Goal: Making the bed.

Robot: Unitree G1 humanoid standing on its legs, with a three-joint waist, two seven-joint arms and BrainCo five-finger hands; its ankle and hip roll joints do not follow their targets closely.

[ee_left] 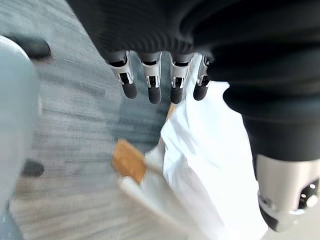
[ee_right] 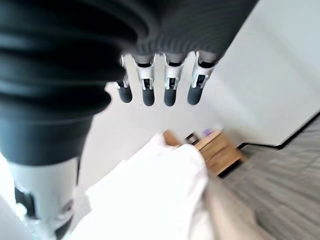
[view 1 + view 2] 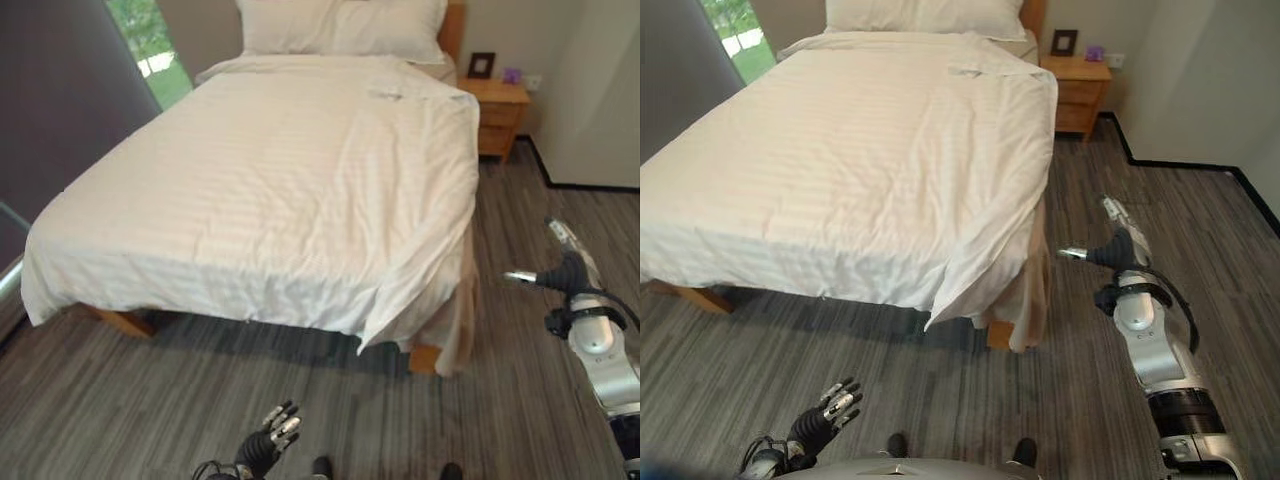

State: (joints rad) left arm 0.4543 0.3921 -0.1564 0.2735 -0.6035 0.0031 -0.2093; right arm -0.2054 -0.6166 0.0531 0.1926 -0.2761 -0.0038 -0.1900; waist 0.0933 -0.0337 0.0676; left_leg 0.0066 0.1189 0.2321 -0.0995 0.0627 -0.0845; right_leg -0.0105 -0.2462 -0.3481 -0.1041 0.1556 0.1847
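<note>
The white striped duvet [image 3: 270,170] is lying spread over the wooden-legged bed [image 3: 1002,334], its near right corner drooping past the frame; 2 white pillows [image 3: 340,25] are being cut off by the upper edge; the left hand [image 3: 268,443] is hanging low over the grey plank floor [image 3: 890,380], fingers relaxed and holding nothing; the right hand [image 3: 1118,240] is hovering beside the bed, fingers loose and holding nothing; the wooden nightstand [image 3: 1080,90] is carrying a small dark frame [image 3: 1064,42], contents unreadable.

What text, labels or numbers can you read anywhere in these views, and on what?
None can be read.
The picture frame on the nightstand: too small to tell whether it carries any text.
The small purple item beside it: no readable label.
The duvet and pillows: plain white, no print visible.
</note>
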